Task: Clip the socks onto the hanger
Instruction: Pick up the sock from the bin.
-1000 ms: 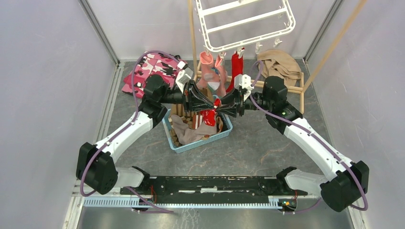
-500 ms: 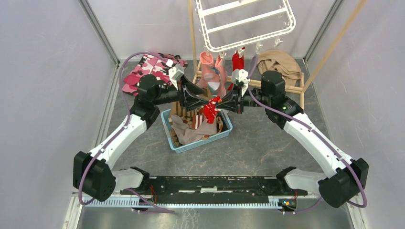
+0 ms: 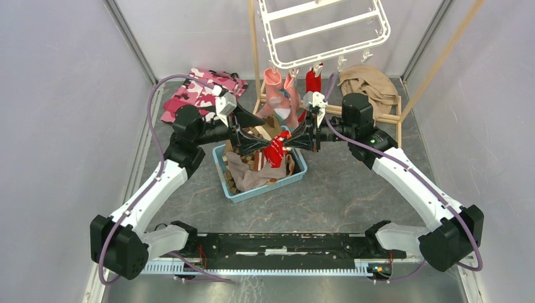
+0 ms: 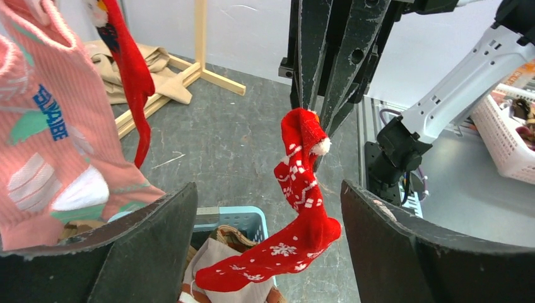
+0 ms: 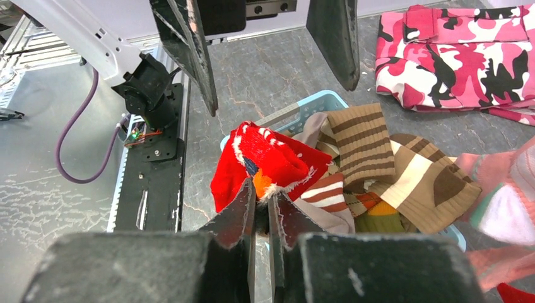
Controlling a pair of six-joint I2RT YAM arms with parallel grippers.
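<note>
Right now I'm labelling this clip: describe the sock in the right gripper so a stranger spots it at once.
Find the blue basket mid-table; just above it, pinched in the right gripper, dangles a red sock with white snowflakes. Unlike the other red sock, it is not clipped to the hanger.

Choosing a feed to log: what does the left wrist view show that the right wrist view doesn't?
Left wrist only: the tan cloth, the wooden stand, and the red sock at its full dangling length. Right wrist only: the camouflage garment and the left arm's base. Both: the red sock pinched in the right hand above the blue basket.
</note>
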